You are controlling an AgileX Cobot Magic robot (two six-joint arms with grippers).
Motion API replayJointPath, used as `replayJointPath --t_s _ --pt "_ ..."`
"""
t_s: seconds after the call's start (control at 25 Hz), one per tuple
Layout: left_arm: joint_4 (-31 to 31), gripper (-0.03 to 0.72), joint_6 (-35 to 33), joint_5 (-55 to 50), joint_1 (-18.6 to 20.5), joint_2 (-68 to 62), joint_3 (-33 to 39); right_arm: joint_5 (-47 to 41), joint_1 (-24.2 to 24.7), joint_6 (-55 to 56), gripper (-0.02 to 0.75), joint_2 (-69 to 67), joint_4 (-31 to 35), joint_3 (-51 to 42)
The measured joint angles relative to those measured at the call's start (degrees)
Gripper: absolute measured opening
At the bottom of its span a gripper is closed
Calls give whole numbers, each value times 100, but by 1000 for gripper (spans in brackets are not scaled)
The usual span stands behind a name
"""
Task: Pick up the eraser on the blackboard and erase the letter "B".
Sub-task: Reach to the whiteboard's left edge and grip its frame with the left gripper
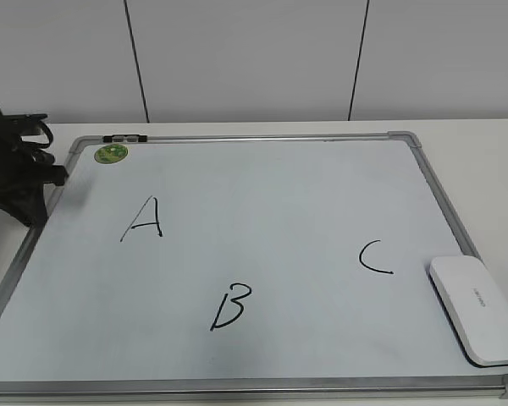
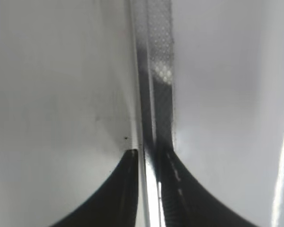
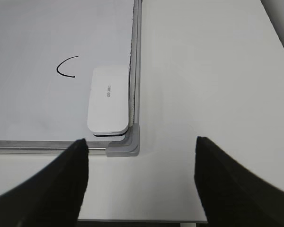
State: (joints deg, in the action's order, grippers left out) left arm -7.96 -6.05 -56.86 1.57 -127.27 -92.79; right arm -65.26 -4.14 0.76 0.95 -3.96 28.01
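Eraser (image 3: 108, 100): near-right corner of blackboard (image 3: 33, 38), just beyond the claw.
Right claw (image 3: 141, 182): spread wide, empty, over bench (image 3: 213, 71).

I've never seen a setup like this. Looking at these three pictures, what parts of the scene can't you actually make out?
- Right gripper: outside the exterior view; the right wrist view cuts off its fingers at the bottom edge.
- Left gripper: left wrist view is blurred and pressed close to the blackboard frame; jaws unreadable.
- Eraser: its grey lettering is too small to read.
- Letter "B": absent from both wrist views.
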Motion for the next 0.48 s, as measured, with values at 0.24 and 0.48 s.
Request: replayJointPath --t_s 0.24,0.48 --pt "-67 32 0 -9 19 0 0 12 0 0 519 0 173 12" --pt "-67 32 10 -9 19 0 0 377 0 0 519 -445 396 412"
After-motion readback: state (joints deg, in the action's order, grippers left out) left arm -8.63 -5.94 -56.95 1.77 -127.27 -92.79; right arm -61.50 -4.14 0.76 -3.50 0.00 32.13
